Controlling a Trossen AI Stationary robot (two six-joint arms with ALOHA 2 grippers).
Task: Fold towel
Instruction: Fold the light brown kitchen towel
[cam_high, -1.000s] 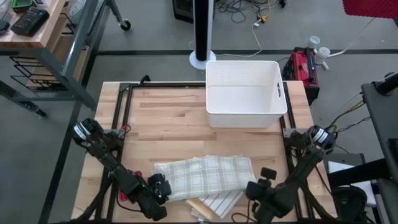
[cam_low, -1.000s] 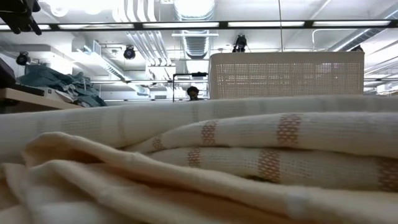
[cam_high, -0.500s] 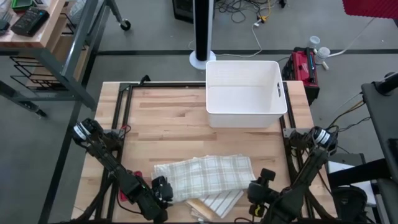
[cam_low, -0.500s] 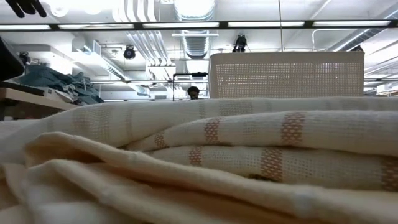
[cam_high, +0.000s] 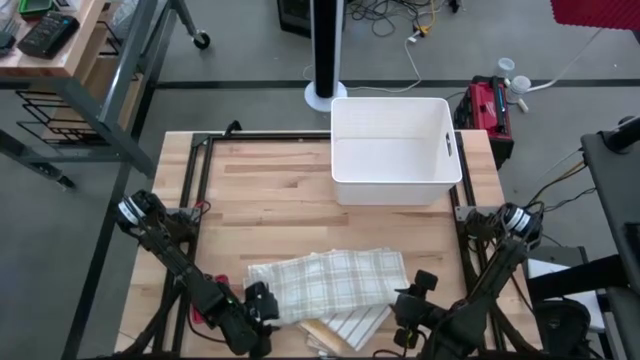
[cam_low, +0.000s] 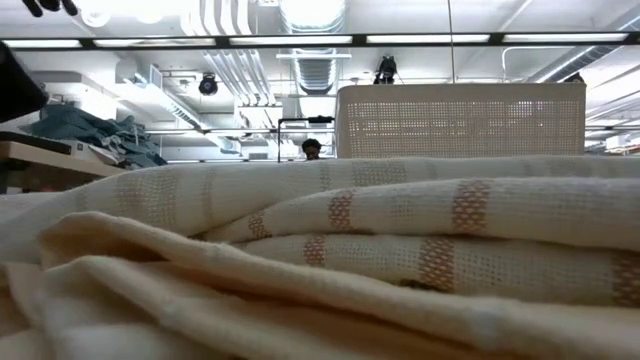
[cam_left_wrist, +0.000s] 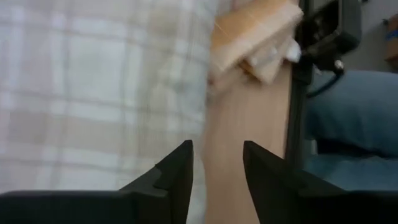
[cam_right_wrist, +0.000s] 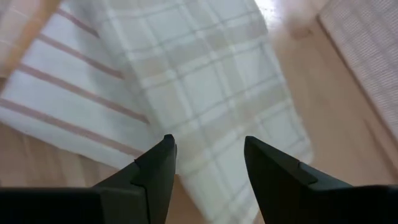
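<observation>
While empty, white bin (cam_high: 395, 150) upright.

In the low view the cream woven towel with tan stripes (cam_low: 400, 250) fills the foreground, cut off at three edges, and hides the wooden surface and the lower part of the white perforated plastic bin (cam_low: 460, 120). From above, the towel's near end (cam_high: 335, 330) runs out of the picture's bottom edge, as do both arms. The left tool (cam_high: 262, 303) is too small there to read. A distant person (cam_low: 312, 149) is too small to tell.
</observation>
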